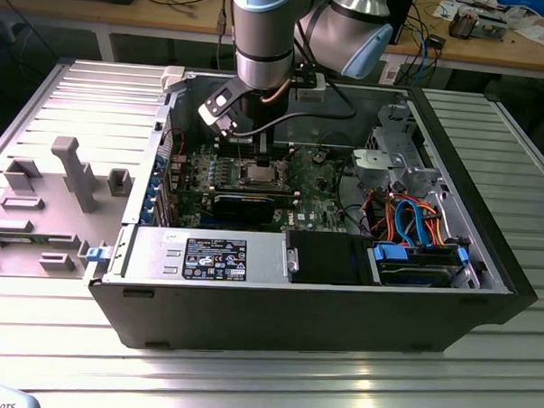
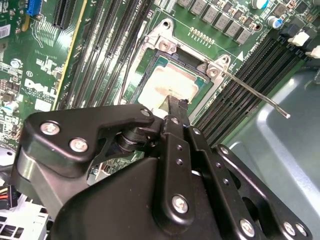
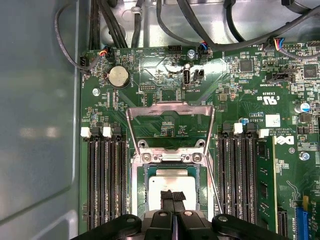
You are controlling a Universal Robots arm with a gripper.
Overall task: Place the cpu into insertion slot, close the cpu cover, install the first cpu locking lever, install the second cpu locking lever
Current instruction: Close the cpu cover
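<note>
The first wrist view shows the thin silver-framed cpu cover (image 3: 170, 106) raised beyond the small silver-topped cpu (image 3: 172, 181). In the second wrist view the black gripper (image 2: 174, 106), fingers together, is over it.

Arm (image 1: 261, 41) hanging straight down, hand (image 3: 172, 195) pointing downward, fingers (image 2: 173, 115) pressed together at the tips

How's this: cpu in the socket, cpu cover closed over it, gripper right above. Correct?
No. The cpu cover is open, swung back off the socket; the first wrist view shows it. The cpu is in the socket with the gripper right above.
</note>
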